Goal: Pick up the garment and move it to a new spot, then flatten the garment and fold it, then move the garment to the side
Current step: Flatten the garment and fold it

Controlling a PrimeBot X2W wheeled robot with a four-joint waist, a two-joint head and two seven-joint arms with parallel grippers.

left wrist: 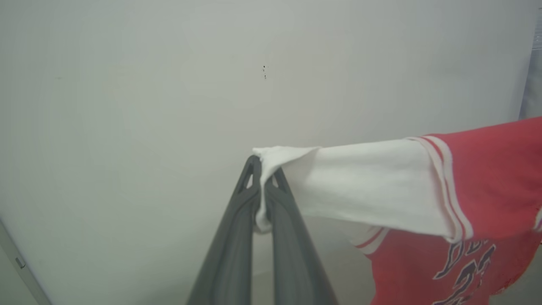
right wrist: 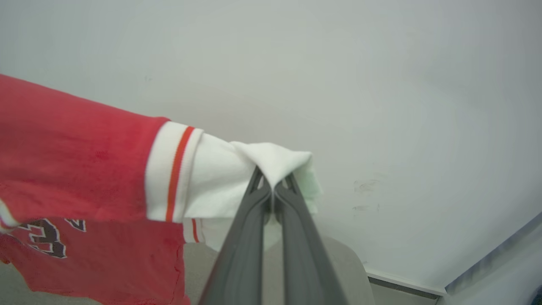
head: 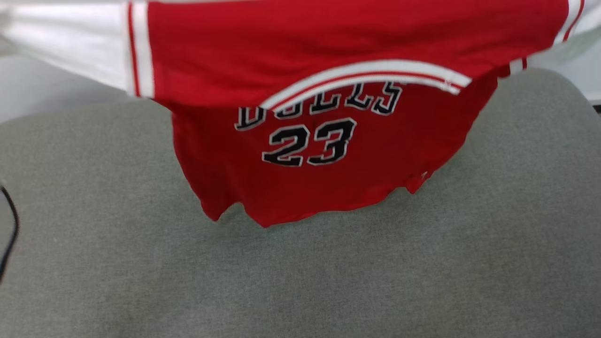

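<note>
Red soft-cotton jersey T-shirt (head: 375, 155), white sleeves, black "23" print, hangs stretched between the two pairs of jaws, body sagging below them over grey fabric surface (head: 300, 281). Left gripper (left wrist: 263, 169) clamped on one white sleeve end; right gripper (right wrist: 273, 180) clamped on the other.

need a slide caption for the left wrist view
Left gripper shut on the white sleeve of the red garment, which hangs stretched sideways before a pale wall.
</note>
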